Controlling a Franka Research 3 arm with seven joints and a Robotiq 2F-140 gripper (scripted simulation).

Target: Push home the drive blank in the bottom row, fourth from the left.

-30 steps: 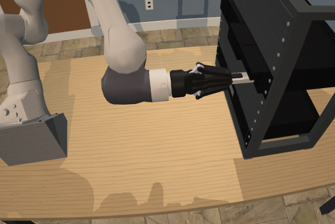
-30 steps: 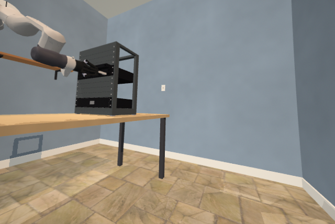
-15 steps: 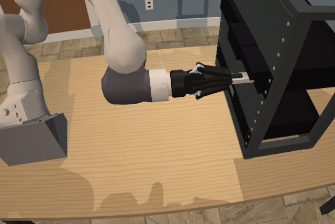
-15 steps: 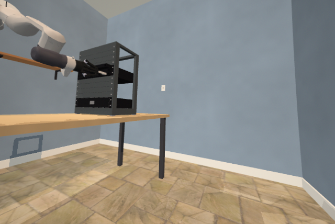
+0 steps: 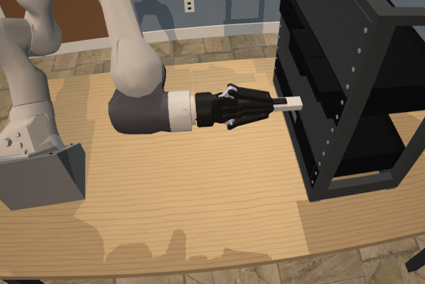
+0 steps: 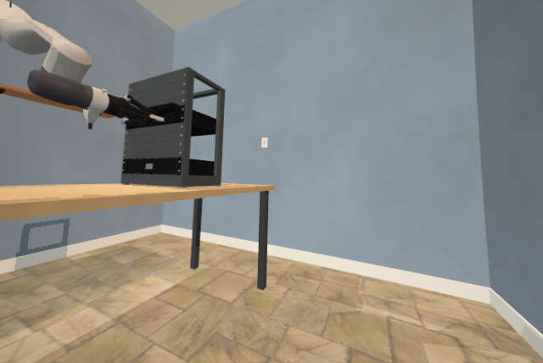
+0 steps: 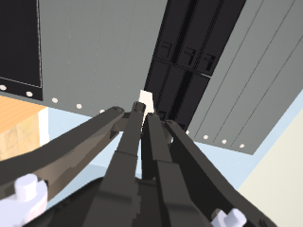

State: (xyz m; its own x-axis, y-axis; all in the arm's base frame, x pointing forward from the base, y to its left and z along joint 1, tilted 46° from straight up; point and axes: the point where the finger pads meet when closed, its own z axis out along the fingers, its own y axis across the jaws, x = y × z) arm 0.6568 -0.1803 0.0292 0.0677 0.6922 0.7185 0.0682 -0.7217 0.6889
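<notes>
The dark grey rack (image 5: pixel 346 78) stands on the wooden table at the right, its front facing my arm; it also shows in the exterior view (image 6: pixel 173 129). The storage chassis with black drive blanks (image 7: pixel 185 57) sits midway up the front. Some blanks (image 5: pixel 303 48) stand out from the front. My gripper (image 5: pixel 297 103) is shut and empty, held level, with its pale fingertips (image 7: pixel 144 100) a little in front of the chassis, by a blank at the edge of the block. They do not touch it. The fingers hide the blank right behind them.
Grey blanking panels (image 7: pixel 95 52) cover the rack front above and below the chassis. A second black unit (image 6: pixel 151 166) sits low in the rack. The robot base (image 5: pixel 37 171) stands at the table's left. The table's front edge (image 5: pixel 206 267) curves near the camera.
</notes>
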